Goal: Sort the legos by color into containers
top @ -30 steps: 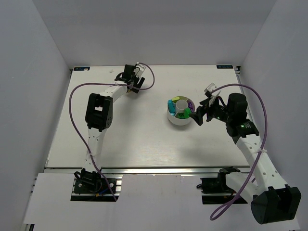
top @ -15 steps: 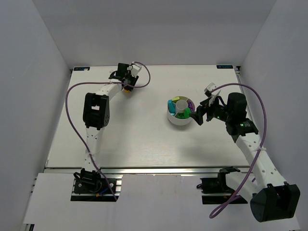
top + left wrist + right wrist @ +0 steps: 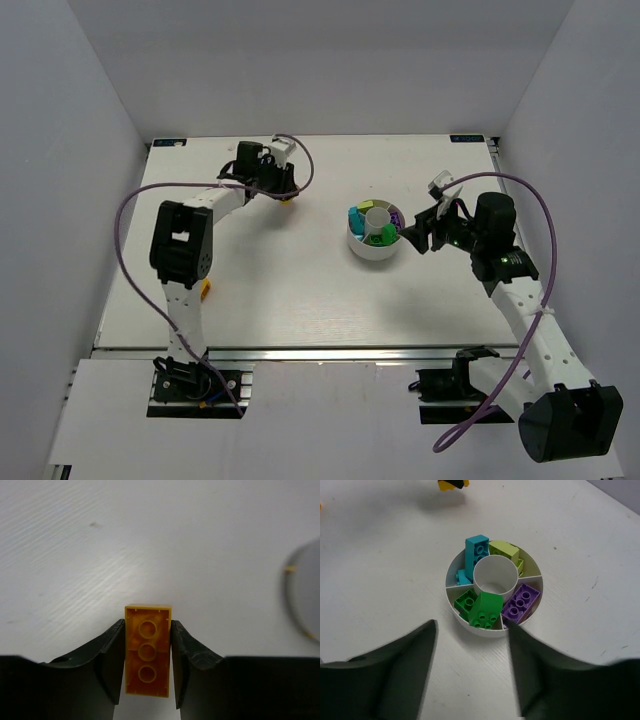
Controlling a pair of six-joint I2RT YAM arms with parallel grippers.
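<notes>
Inside the left tool [image 3: 147,630], clamped, sits an orange lego [image 3: 147,652]; the right tool [image 3: 472,625] gapes beside the dish [image 3: 451,570]

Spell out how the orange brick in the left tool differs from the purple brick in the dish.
Place: the orange brick is clamped between the fingers of the left tool; the purple brick lies loose in a wedge of the dish.
Pose: the orange brick shows the wrist camera its hollow underside with three tubes; the purple brick lies hollow underside up too.
Colour: one orange, one purple.
Both are rectangular bricks.
</notes>
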